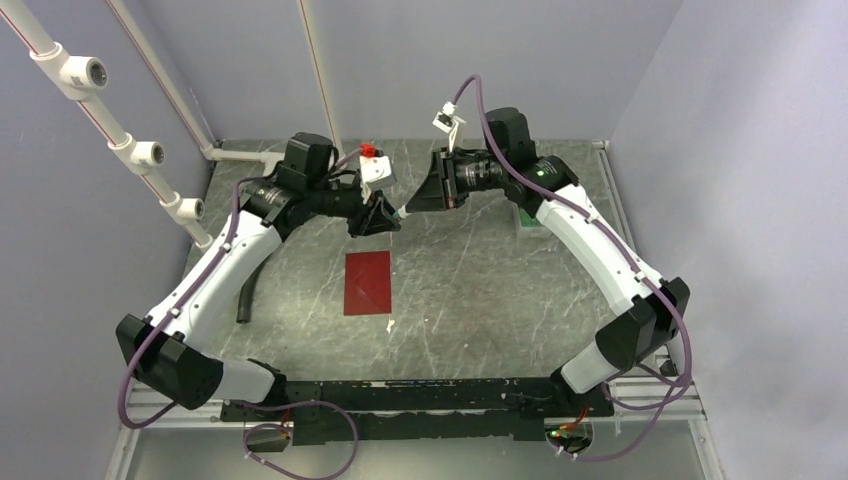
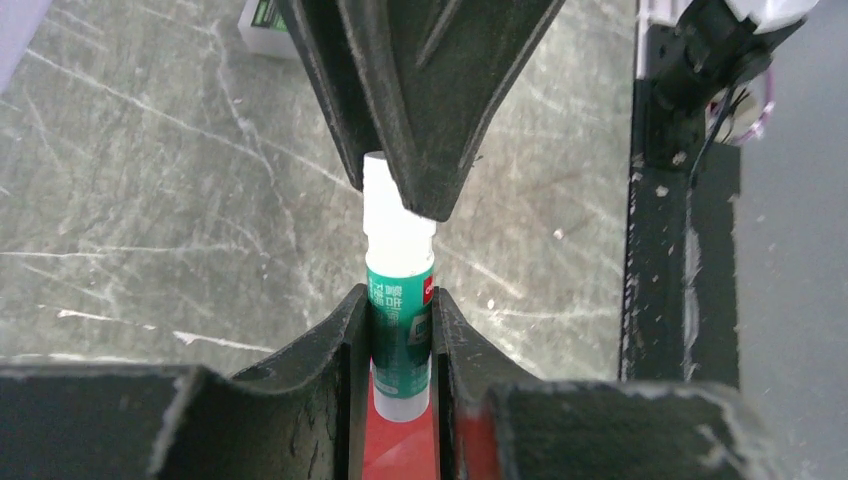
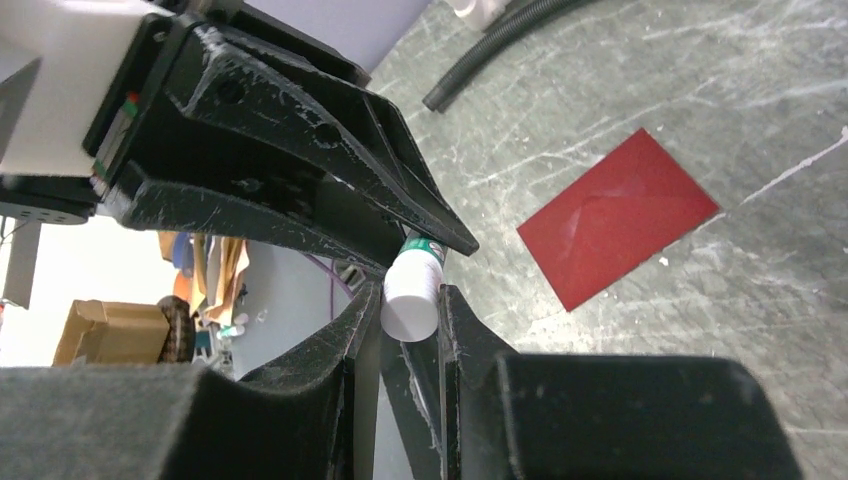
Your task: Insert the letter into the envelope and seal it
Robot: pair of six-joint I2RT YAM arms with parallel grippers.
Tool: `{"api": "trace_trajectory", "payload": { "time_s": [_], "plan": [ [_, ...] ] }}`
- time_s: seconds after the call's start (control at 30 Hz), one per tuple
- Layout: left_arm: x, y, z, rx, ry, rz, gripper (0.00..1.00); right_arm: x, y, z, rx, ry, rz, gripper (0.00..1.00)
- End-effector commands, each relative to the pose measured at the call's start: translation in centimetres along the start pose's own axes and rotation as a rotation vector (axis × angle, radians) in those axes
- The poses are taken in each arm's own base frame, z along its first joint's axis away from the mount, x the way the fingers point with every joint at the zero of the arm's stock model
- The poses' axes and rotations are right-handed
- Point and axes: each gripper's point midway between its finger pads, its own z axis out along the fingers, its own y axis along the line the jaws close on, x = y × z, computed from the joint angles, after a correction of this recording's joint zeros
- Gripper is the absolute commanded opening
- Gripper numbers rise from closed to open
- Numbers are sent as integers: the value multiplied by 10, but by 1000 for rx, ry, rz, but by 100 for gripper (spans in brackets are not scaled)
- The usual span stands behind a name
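Top view, pincers: the left pincer (image 1: 385, 216) and the right pincer (image 1: 418, 203) meet tip to tip over the far half of the bench (image 1: 480, 290), with a glue stick (image 1: 402, 212) bridging them.
Top view, envelope: the envelope (image 1: 367, 282) lies flat on the bench at 6 o'clock from the pincers, apart from both.
Top view, around: a black hose (image 1: 245, 295) lies at 9 o'clock of the envelope, and a small white scrap (image 1: 390, 323) sits at 5 o'clock, near its corner.
Top view, hidden: a white-and-green box (image 1: 521, 218) at 3 o'clock of the right pincer is mostly covered by the forearm.
Left wrist, left pincer (image 2: 398, 300): closed on the stick's green-labelled body (image 2: 400, 345).
Left wrist, right pincer (image 2: 410, 190): it comes in from 12 o'clock and covers part of the white cap (image 2: 395, 225).
Left wrist, envelope (image 2: 400, 455): only a red strip shows at 6 o'clock between the fingers; the rest is blocked.
Left wrist, around: the box (image 2: 262, 15) at 11 o'clock is cut off by the edge.
Right wrist, right pincer (image 3: 408, 295): clamped on the white cap (image 3: 410, 310).
Right wrist, left pincer (image 3: 430, 235): it fills the view toward 10 o'clock and hides the stick's body except for a green sliver.
Right wrist, envelope (image 3: 618, 215): seen whole at 3 o'clock, flap down; whether it is sealed, and what is inside, cannot be told.
Right wrist, hose (image 3: 500, 45): at 12 o'clock, cut by the top edge.
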Motion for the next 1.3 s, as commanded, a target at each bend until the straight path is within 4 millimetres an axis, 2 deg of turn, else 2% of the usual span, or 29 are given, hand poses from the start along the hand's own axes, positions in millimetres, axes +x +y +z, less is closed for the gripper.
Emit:
{"api": "trace_trajectory", "payload": {
  "time_s": [0.0, 0.27, 0.53, 0.7, 0.9, 1.27],
  "plan": [
    [-11, 11, 5, -37, 49, 187, 2, 15, 15, 11, -44, 84, -7, 0],
    [-30, 26, 7, -100, 13, 285, 2, 32, -6, 26, 27, 154, 101, 0],
    [-65, 38, 6, -175, -111, 378, 2, 66, -16, 43, 89, 195, 239, 0],
    [-87, 36, 9, -146, -170, 449, 3, 94, -17, 54, 93, 263, 311, 0],
    [-101, 28, 13, -106, -205, 528, 2, 120, -19, 62, 81, 346, 385, 0],
    [-124, 23, 10, -101, -284, 599, 2, 154, -25, 82, 104, 427, 485, 0]
  ]
}}
